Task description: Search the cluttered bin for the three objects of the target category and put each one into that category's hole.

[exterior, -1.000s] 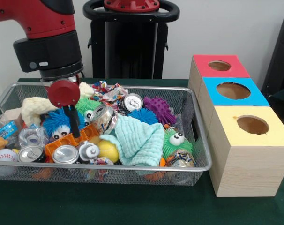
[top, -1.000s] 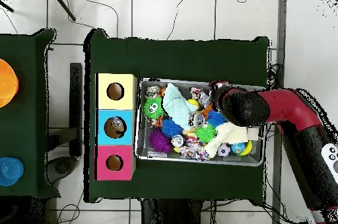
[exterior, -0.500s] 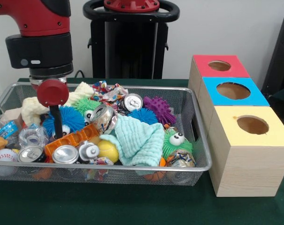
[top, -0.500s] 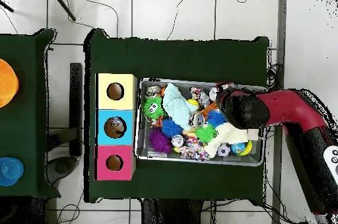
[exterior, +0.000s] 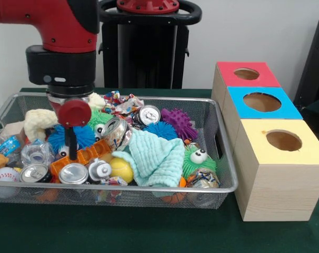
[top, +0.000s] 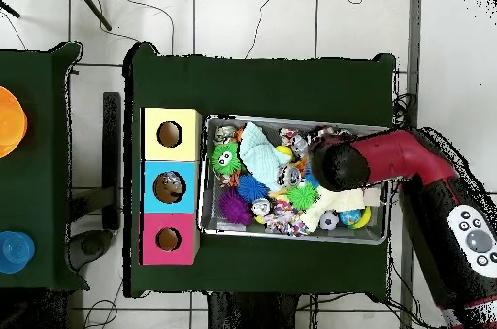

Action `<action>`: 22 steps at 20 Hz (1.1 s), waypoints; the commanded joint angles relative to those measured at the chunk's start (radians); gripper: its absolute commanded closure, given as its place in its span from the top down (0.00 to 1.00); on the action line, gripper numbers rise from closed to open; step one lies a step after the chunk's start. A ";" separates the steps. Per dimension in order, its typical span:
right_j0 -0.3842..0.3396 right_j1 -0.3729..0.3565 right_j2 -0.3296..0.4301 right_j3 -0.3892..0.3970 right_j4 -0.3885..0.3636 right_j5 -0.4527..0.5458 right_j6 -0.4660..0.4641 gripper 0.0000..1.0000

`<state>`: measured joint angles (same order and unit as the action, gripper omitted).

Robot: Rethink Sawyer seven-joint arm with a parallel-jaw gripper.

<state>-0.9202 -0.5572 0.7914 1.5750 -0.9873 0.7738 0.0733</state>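
We are looking at the claw (exterior: 71, 153) hanging low in the left part of the wire bin (exterior: 222, 158). Two dark fingers are showing below the red disc (exterior: 74, 112) on the wrist, one partly behind the other, so we cannot tell how far the claw is open or whether it is gripping anything.

The front finger's tip seems to be touching the orange tray (exterior: 80, 157), though the view is too poor to be sure. Just behind the claw a blue fuzzy toy (exterior: 81, 135) is lying, with a cream plush (exterior: 37, 121) further to the left of it. Right below the claw, toward the bin's front wall, two cans are lying end-up: one (exterior: 73, 173) directly beneath and another (exterior: 34, 173) to its left. A crushed can (exterior: 116, 132) is sitting just to the claw's right, and a further can (exterior: 148, 114) lies beyond that, near the bin's back wall. A yellow ball (exterior: 121, 169) and a mint cloth (exterior: 157, 156) are lying to the right of the claw, with a green toy (exterior: 198, 158) beyond the cloth.

Well to the right of the claw, outside the bin, three boxes are standing on the green surface (exterior: 122, 229): the yellow box (exterior: 279, 174), the blue box (exterior: 260, 103) and the red box (exterior: 246, 74), each with a round hole on top.
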 commanded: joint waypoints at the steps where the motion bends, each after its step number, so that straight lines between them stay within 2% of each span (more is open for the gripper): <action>1: 0.050 0.058 -0.163 -0.065 -0.079 0.030 0.139 1.00; 2: 0.031 0.066 -0.170 -0.092 -0.071 0.044 0.101 1.00; 3: 0.036 0.071 -0.180 -0.097 -0.073 0.041 0.103 1.00; 4: 0.009 0.089 -0.186 -0.136 -0.080 0.044 0.050 1.00; 6: 0.019 0.088 -0.204 -0.144 -0.101 0.025 0.049 1.00; 9: 0.054 0.061 -0.222 -0.118 -0.104 0.011 0.089 1.00; 12: 0.022 0.063 -0.217 -0.133 -0.079 0.017 0.028 1.00; 16: 0.021 0.060 -0.221 -0.126 -0.064 0.010 0.017 1.00; 19: -0.016 0.061 -0.198 -0.142 -0.023 0.041 -0.058 1.00; 22: -0.035 0.057 -0.186 -0.140 0.006 0.074 -0.089 1.00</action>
<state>-0.9135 -0.5168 0.6449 1.4827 -0.9995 0.7736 0.0733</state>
